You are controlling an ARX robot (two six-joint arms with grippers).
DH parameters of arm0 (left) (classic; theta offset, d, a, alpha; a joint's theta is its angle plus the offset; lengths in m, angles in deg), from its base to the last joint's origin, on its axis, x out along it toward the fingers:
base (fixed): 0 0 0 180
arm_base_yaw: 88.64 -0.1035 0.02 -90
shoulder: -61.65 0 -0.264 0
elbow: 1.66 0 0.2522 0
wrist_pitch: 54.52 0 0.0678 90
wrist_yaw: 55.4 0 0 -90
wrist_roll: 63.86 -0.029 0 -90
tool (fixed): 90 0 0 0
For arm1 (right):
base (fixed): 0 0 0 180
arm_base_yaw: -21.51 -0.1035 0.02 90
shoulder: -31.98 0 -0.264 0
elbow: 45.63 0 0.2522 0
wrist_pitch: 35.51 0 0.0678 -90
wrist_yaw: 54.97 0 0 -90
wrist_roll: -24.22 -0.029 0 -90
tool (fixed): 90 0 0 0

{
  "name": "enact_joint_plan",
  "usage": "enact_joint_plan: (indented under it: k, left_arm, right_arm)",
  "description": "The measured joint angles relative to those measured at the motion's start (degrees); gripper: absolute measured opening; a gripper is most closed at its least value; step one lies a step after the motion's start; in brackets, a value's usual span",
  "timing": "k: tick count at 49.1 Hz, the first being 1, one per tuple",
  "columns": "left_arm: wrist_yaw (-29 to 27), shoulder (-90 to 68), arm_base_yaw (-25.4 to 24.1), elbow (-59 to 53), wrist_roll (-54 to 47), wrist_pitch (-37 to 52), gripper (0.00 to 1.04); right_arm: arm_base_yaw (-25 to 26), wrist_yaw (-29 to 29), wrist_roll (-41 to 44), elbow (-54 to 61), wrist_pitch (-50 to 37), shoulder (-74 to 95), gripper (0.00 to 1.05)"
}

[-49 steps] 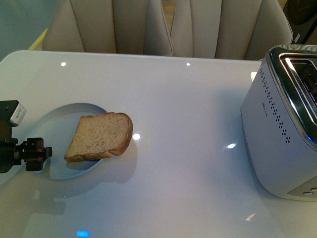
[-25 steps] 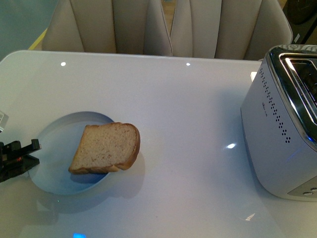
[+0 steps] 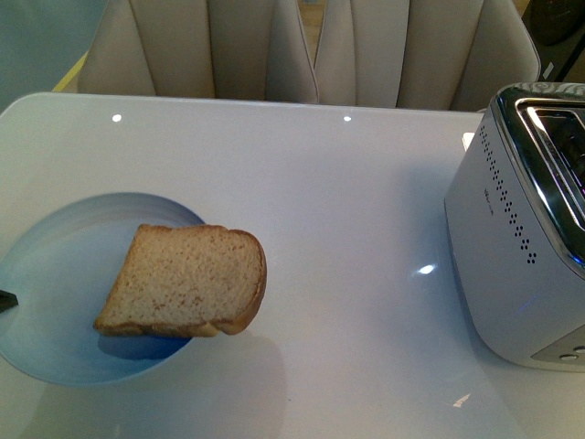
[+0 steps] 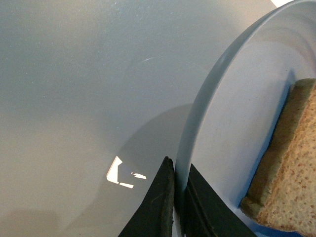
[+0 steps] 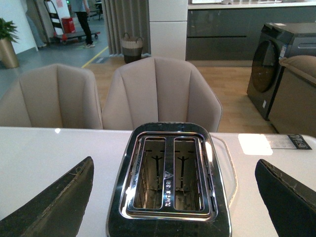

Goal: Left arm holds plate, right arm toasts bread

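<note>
The pale blue plate (image 3: 55,274) is at the left of the front view, lifted off the white table. The bread (image 3: 187,279) lies on it and overhangs its right rim. Only a dark tip of my left gripper (image 3: 5,299) shows at the frame's left edge. In the left wrist view my left gripper (image 4: 178,197) is shut on the plate's rim (image 4: 197,118), with the bread (image 4: 291,168) close by. My right gripper (image 5: 173,197) is open and empty above the silver toaster (image 5: 168,177). Both of the toaster's slots are empty.
The toaster (image 3: 516,238) stands at the right edge of the front view. Beige chairs (image 3: 302,46) stand behind the table's far edge. The right wrist view shows a washing machine (image 5: 276,64) further back.
The plate with the bread has risen and looks larger. The left gripper has slid almost out of the front view at the left. The toaster has not moved.
</note>
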Motion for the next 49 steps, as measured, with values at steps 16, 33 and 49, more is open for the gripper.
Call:
enact_joint_plan:
  k: [16,33,49]
  left_arm:
    - [-3.5,17.8,9.3,0.6,7.4,-12.0,0.03]
    - [-8.3,23.4,21.8,4.7,15.3,-16.4,0.03]
    - [-13.3,23.1,36.2,12.6,25.9,-19.6,0.03]
  right_arm:
    - [0.0,0.0,0.0,0.0,0.0,0.0,0.96]
    - [0.0,0.0,0.0,0.0,0.0,0.0,0.96]
    - [0.0,0.0,0.0,0.0,0.0,0.0,0.96]
